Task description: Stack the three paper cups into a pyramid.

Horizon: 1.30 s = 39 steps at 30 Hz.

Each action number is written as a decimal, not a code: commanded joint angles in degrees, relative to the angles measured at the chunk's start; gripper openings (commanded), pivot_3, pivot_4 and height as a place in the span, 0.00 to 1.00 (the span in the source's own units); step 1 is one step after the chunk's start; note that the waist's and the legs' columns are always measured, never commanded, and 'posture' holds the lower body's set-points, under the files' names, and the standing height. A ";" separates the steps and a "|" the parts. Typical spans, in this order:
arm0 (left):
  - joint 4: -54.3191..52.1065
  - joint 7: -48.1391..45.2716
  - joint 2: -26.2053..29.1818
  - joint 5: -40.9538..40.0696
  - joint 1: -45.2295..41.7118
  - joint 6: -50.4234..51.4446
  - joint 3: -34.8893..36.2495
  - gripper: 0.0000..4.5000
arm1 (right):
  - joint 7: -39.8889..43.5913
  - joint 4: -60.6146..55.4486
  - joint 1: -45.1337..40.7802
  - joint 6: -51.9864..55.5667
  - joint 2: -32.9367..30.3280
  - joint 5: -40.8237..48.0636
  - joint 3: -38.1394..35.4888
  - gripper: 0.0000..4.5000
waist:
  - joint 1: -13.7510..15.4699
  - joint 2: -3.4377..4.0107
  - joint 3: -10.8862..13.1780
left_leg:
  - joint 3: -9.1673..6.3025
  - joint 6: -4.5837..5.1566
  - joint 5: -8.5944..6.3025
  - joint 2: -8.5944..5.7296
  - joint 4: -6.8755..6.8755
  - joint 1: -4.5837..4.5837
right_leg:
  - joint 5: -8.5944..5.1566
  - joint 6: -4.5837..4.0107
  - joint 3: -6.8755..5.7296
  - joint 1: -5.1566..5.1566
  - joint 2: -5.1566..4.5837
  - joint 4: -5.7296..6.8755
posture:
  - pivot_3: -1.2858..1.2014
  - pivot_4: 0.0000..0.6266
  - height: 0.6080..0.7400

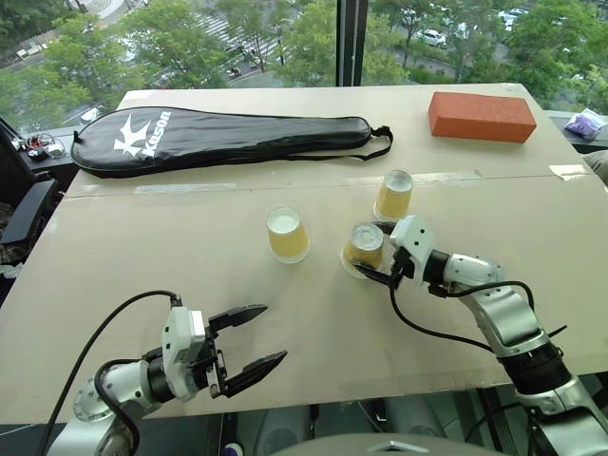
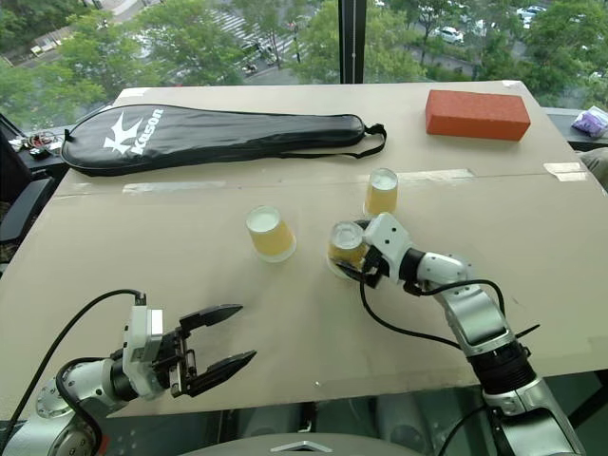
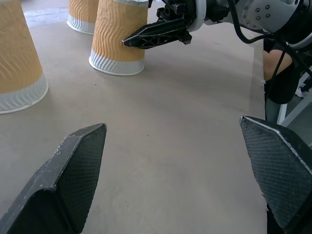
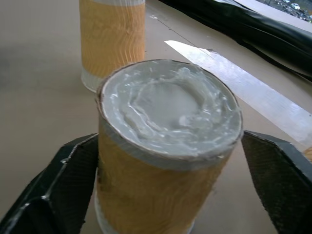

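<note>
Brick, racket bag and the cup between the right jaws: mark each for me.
Brick (image 1: 482, 116): left eye view, middle of its top face.
Racket bag (image 1: 218, 137): left eye view, middle of the black cover.
Cup (image 4: 168, 105): right wrist view, its upturned white base.

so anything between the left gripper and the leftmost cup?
Nothing visible. The left gripper hangs open over bare table, and the leftmost cup stands upside down beyond it. The right gripper brackets the middle cup, off to the side.

Yellow-orange ribbed cups (image 1: 288, 236), orange brick (image 1: 482, 116), black white-lettered racket cover (image 1: 218, 138).
</note>
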 commanded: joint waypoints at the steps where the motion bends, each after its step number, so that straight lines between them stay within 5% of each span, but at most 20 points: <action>1: -2.08 0.37 -0.27 -1.42 0.03 -0.14 0.98 1.00 | 2.67 -10.23 -0.47 2.94 -1.83 9.76 -7.52 0.99 | -0.02 0.01 0.01 | -0.02 0.00 0.00 0.00 0.00 0.01 | 0.00 0.00 0.02 0.00 0.00 0.00 | 0.52 0.24 1.00; 6: -1.46 -0.56 0.11 -2.72 -0.45 0.14 1.45 1.00 | 0.75 -12.37 -6.05 10.97 -3.40 17.97 -14.02 0.99 | -0.27 0.00 0.01 | -0.12 0.00 0.00 0.04 0.00 0.06 | -0.05 0.09 0.04 0.02 0.00 0.01 | 0.52 0.24 1.00; 14: -2.75 -4.75 1.73 -10.44 1.04 2.64 6.72 1.00 | -4.96 6.74 -15.79 8.71 -0.70 5.77 -8.44 0.99 | -0.22 0.01 0.01 | 0.08 0.00 0.00 0.05 -0.05 0.03 | 0.08 -0.13 -0.04 -0.02 0.04 -0.01 | 0.52 0.24 1.00; 24: -7.35 -0.30 -1.01 -9.82 3.05 2.74 8.63 1.00 | -8.48 23.61 -23.79 3.56 6.87 -0.05 -7.21 0.99 | -0.26 0.06 0.04 | 0.11 0.00 0.00 -0.01 -0.24 -0.01 | 0.10 -0.15 0.02 -0.12 0.03 -0.08 | 0.52 0.24 1.00; 39: -13.31 4.29 -1.61 -10.84 4.73 4.57 8.88 1.00 | -11.08 19.62 -22.99 3.98 7.01 -4.46 -7.26 0.99 | -0.38 0.05 0.03 | 0.08 0.00 0.01 -0.01 -0.34 0.03 | 0.10 -0.15 0.03 -0.13 0.04 -0.07 | 0.52 0.24 1.00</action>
